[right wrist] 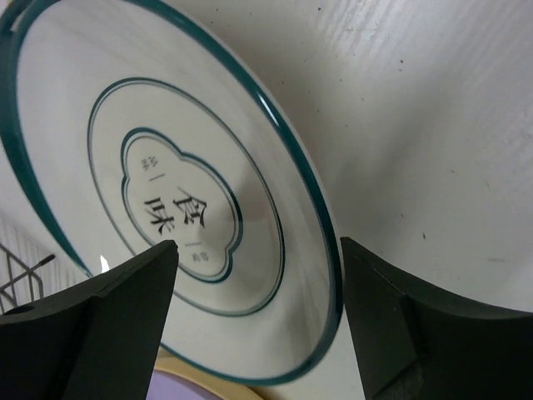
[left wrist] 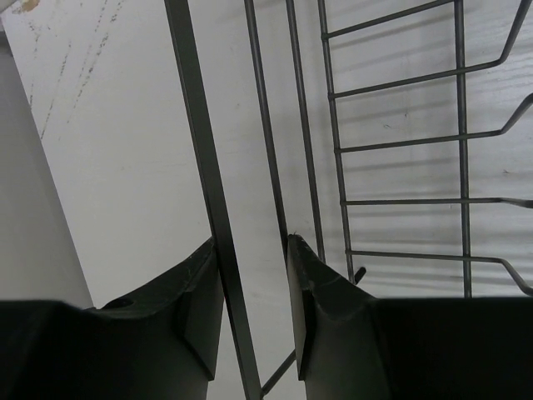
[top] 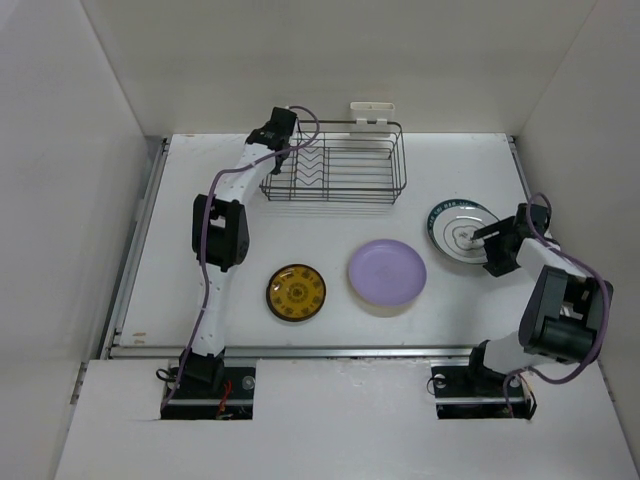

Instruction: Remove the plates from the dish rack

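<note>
Currently: dish rack (top: 330, 192), far middle of table (top: 460, 160), no plates seen inside — left gripper (left wrist: 250, 242) clamped on its end wires, likely steadying it. At right, white teal-rimmed plate (right wrist: 191, 208) tilted, one edge off table — right gripper (right wrist: 258, 246) above, jaws apart; purple plate (top: 387, 272) and dark plate (top: 296, 292) lie nearby.

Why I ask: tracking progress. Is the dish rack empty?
Empty: the dish rack shows only bare wires in the overhead view.

Plates (top: 387, 272) before dish rack (top: 350, 165)
</note>
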